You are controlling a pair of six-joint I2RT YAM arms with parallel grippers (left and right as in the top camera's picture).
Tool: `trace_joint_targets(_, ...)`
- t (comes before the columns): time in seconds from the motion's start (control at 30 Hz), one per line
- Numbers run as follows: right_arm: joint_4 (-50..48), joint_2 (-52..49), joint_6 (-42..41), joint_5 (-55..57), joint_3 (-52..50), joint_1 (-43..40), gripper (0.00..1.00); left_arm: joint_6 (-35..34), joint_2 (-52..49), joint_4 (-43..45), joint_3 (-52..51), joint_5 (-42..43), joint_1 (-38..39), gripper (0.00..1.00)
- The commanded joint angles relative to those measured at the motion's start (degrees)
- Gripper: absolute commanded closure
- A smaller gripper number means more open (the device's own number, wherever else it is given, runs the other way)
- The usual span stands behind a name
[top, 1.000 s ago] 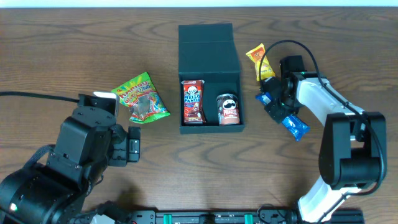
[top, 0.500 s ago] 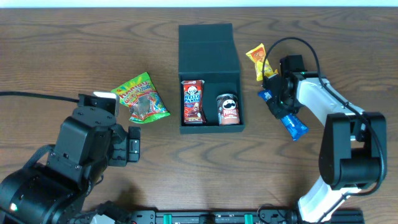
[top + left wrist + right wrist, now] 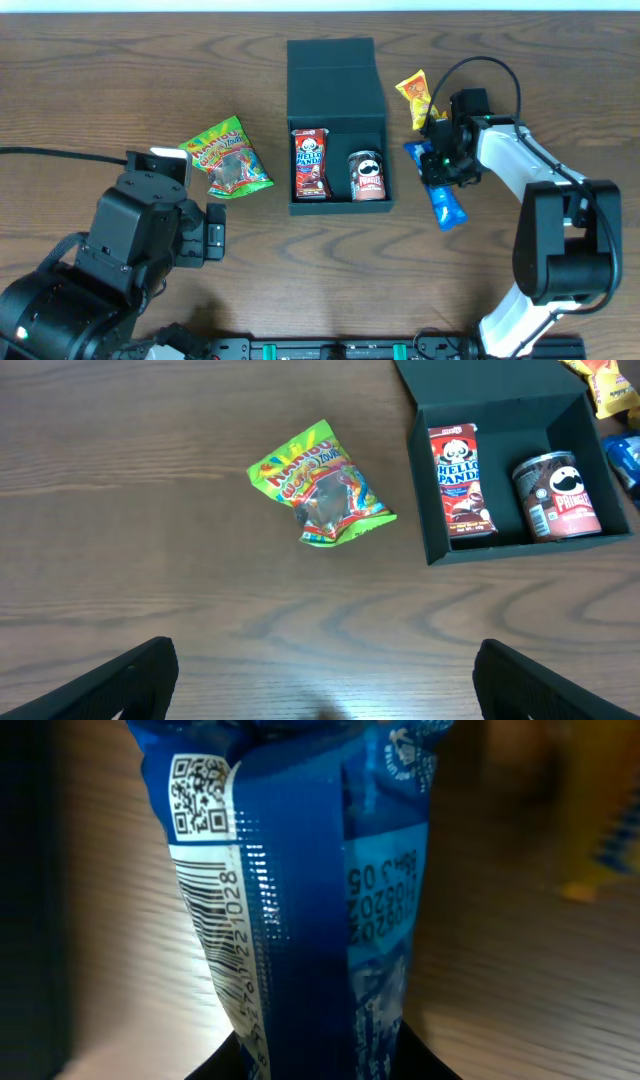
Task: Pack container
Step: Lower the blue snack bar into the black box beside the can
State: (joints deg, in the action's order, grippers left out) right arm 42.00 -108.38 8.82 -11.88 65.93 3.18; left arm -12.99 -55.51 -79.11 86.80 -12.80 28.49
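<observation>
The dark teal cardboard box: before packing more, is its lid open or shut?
Open. The flap lid sits back behind the dark teal square cardboard box, and a red Hello Panda packet and brown Pringles can show inside.

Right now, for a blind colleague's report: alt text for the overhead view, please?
The right gripper grips a blue foil snack packet beside the open dark teal square cardboard box, which holds a red Hello Panda carton and a small Pringles can.

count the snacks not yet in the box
3. A green gummy bag lies left of the container, a yellow packet lies right of its lid, and a blue packet is gripped by the right tool. Others may be hidden.
</observation>
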Motion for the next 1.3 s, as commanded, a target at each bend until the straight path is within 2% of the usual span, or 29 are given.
trace_joint_targets(0.0,0.0,-1.2,-4.2,-8.7,-0.2,-0.1,0.85,1.2,0.2,-0.2,0.0,-0.2,-0.4,0.05)
trace_joint_targets(0.13,-0.2,-0.1,-4.5,-9.2,0.2,0.8,0.84,1.2,0.2,-0.2,0.0,-0.2,-0.4,0.05)
trace_joint_targets(0.33,-0.3,6.8,-6.8,-8.9,1.2,2.5,0.88,1.2,0.2,-0.2,0.0,-0.2,-0.4,0.05)
trace_joint_targets(0.47,-0.4,14.3,-8.5,-8.3,1.4,3.7,0.84,1.2,0.2,-0.2,0.0,-0.2,-0.4,0.05)
trace_joint_targets(0.67,-0.4,26.1,-14.7,1.2,1.4,8.6,0.8,1.2,0.2,-0.2,0.0,-0.2,-0.4,0.05)
trace_joint_targets(0.77,-0.5,29.2,-20.1,4.6,1.4,11.6,0.84,1.2,0.2,-0.2,0.0,-0.2,-0.4,0.05)
trace_joint_targets(0.83,-0.5,30.1,-25.0,7.5,1.4,13.9,0.84,1.2,0.2,-0.2,0.0,-0.2,-0.4,0.05)
trace_joint_targets(0.93,-0.5,30.2,-32.5,11.7,1.4,17.0,0.87,1.2,0.2,-0.2,0.0,-0.2,-0.4,0.05)
trace_joint_targets(0.97,-0.7,30.0,-34.4,13.1,1.4,18.1,0.91,1.2,0.2,-0.2,0.0,-0.2,-0.4,0.05)
trace_joint_targets(1.03,-1.0,29.8,-37.8,16.0,1.4,20.2,0.91,1.2,0.2,-0.2,0.0,-0.2,-0.4,0.05)
trace_joint_targets(1.27,-4.4,28.6,-39.2,21.6,1.4,24.3,0.84,1.2,0.2,-0.2,0.0,-0.2,-0.4,0.05)
